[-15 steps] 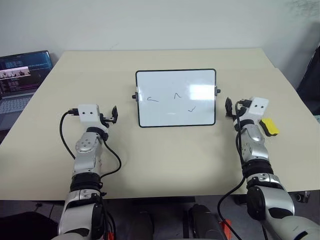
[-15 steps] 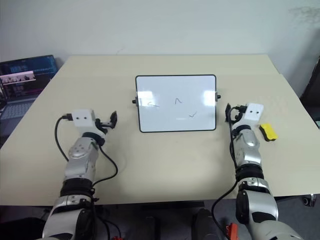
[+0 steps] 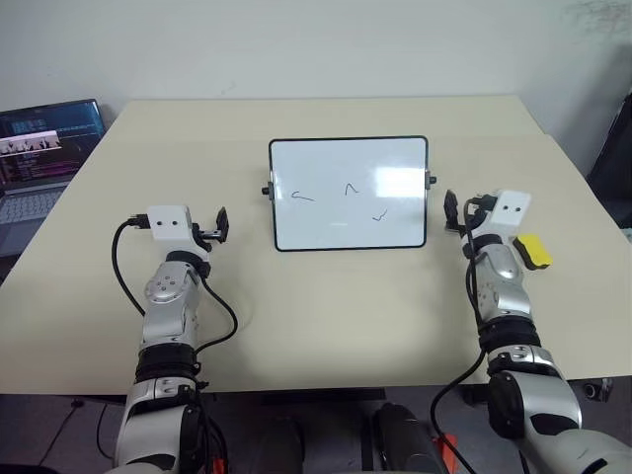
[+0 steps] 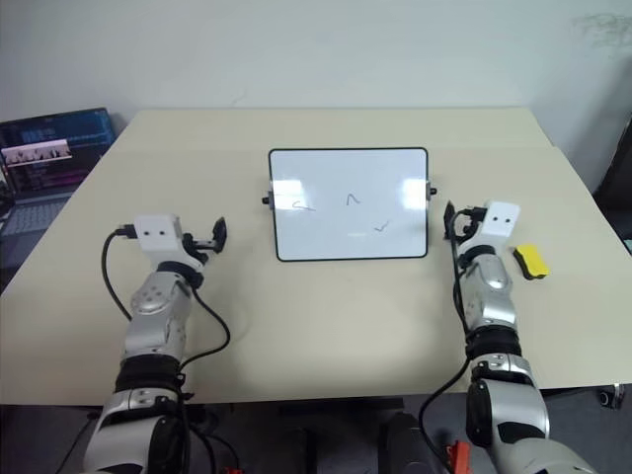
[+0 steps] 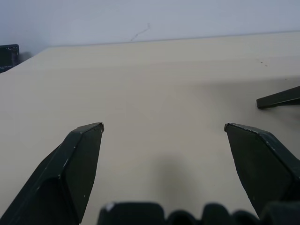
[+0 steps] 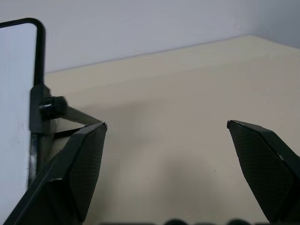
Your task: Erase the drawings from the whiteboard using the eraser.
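The whiteboard (image 3: 326, 222) stands propped at the middle of the beige table (image 3: 326, 316), black-framed with side knobs. The drawings are on it: a dash (image 3: 302, 197), a caret-like zigzag (image 3: 350, 187) and a tick (image 3: 378, 214). The yellow eraser (image 3: 533, 250) lies on the table at the right, just beside my right wrist. My left gripper (image 3: 222, 225) hovers open to the left of the board, with nothing between its fingers (image 5: 77, 159). My right gripper (image 3: 452, 212) is open and empty near the board's right edge. The right wrist view has the board's frame and knob (image 6: 51, 107) close by.
An open laptop (image 3: 44, 148) sits beyond the table's left edge. Something dark (image 3: 617, 168) stands off the right side of the table. The board's black stand foot (image 5: 281, 97) reaches out behind it. Bare tabletop lies in front of the board and between my arms.
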{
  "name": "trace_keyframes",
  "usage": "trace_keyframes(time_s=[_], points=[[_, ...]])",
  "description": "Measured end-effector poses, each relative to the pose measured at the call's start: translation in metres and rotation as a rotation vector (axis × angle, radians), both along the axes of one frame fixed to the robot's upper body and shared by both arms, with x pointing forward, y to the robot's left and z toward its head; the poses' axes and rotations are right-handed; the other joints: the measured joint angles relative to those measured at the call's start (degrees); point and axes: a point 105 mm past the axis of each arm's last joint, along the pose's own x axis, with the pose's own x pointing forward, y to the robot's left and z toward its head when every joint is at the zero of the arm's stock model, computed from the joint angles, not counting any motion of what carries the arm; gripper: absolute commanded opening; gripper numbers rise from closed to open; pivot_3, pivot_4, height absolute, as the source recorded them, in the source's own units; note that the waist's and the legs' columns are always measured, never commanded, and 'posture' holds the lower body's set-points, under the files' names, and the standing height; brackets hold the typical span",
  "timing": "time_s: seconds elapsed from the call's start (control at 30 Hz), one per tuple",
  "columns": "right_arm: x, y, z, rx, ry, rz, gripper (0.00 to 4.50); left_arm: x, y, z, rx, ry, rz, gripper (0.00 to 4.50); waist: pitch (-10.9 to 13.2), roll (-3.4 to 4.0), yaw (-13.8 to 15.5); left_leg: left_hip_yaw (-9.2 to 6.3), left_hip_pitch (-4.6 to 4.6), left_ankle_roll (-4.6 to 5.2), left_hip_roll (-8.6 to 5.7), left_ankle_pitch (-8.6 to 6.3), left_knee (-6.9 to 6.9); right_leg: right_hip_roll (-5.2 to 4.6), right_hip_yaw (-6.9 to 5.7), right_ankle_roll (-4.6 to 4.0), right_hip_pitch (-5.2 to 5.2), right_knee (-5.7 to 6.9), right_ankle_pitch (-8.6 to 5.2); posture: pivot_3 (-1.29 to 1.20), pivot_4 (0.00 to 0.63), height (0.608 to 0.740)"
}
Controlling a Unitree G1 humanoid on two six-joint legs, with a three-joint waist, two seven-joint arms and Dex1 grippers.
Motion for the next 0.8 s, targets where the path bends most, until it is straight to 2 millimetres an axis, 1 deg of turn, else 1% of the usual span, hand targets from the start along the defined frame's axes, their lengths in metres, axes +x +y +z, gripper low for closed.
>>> trace_keyframes(time_s=[0.1, 0.17, 0.27, 0.43, 0.53, 0.6, 0.67, 0.73, 0.8], points=[[-0.002, -0.011, 0.000, -0.005, 0.007, -0.016, 4.49, 0.002, -0.009, -0.003, 0.003, 0.009, -0.026, 4.50, 0.0, 0.00, 0.0, 0.00, 0.00, 0.00, 0.00, 0.00, 0.00, 0.00, 0.00, 0.00, 0.00, 0.00, 0.00, 0.00, 0.150, 0.740], [-0.003, -0.014, 0.000, -0.007, 0.013, -0.018, 4.49, 0.003, -0.019, -0.005, -0.004, 0.014, -0.048, 4.50, 0.0, 0.00, -0.1, 0.00, 0.00, 0.00, 0.00, 0.00, 0.00, 0.00, 0.01, 0.00, 0.00, 0.00, 0.00, 0.00, 0.150, 0.740], [-0.004, -0.018, -0.002, -0.016, 0.018, -0.021, 4.49, 0.005, -0.025, -0.008, -0.009, 0.019, -0.055, 4.50, 0.0, 0.00, -0.1, 0.00, 0.00, 0.00, 0.00, 0.00, 0.00, 0.00, 0.01, 0.00, 0.00, 0.00, 0.00, 0.00, 0.150, 0.740], [-0.011, -0.023, -0.017, -0.015, 0.060, -0.020, 4.49, 0.004, -0.034, -0.016, -0.008, 0.045, -0.068, 4.50, 0.0, 0.00, 0.0, 0.00, -0.02, 0.00, 0.00, 0.00, 0.00, 0.00, 0.01, 0.00, 0.00, -0.03, 0.00, 0.00, 0.150, 0.740], [-0.014, -0.025, -0.019, -0.008, 0.069, -0.017, 4.49, 0.003, -0.038, -0.022, -0.019, 0.063, -0.073, 4.50, 0.0, -0.01, -0.1, 0.00, -0.02, 0.00, 0.00, 0.00, 0.01, 0.00, 0.01, 0.00, 0.00, -0.01, 0.00, 0.00, 0.150, 0.740], [-0.015, -0.025, -0.015, -0.009, 0.062, -0.012, 4.49, 0.003, -0.040, -0.022, -0.021, 0.069, -0.096, 4.50, 0.0, 0.00, -0.1, 0.00, -0.01, 0.00, 0.00, 0.00, 0.01, 0.00, 0.01, 0.00, 0.00, 0.00, 0.00, 0.00, 0.150, 0.740], [-0.018, -0.024, -0.004, -0.022, 0.043, 0.007, 4.49, 0.002, -0.041, -0.017, -0.018, 0.077, -0.159, 4.50, 0.0, -0.01, -0.1, -0.02, -0.05, 0.00, 0.00, 0.00, 0.01, 0.01, -0.01, 0.01, -0.01, -0.01, 0.00, 0.00, 0.150, 0.740], [-0.020, -0.023, 0.010, -0.028, 0.030, 0.031, 4.49, 0.001, -0.038, -0.002, -0.005, 0.067, -0.227, 4.50, 0.0, 0.00, -0.2, -0.02, -0.05, 0.00, 0.00, 0.00, -0.01, 0.01, -0.01, 0.01, -0.02, -0.01, 0.00, 0.00, 0.150, 0.740], [-0.022, -0.024, 0.028, -0.044, 0.017, 0.063, 4.49, -0.004, -0.033, 0.019, 0.034, 0.060, -0.321, 4.50, 0.0, 0.00, -0.2, -0.02, -0.06, 0.00, 0.00, 0.00, -0.01, 0.01, -0.02, 0.00, -0.03, 0.00, -0.01, 0.00, 0.150, 0.740]])
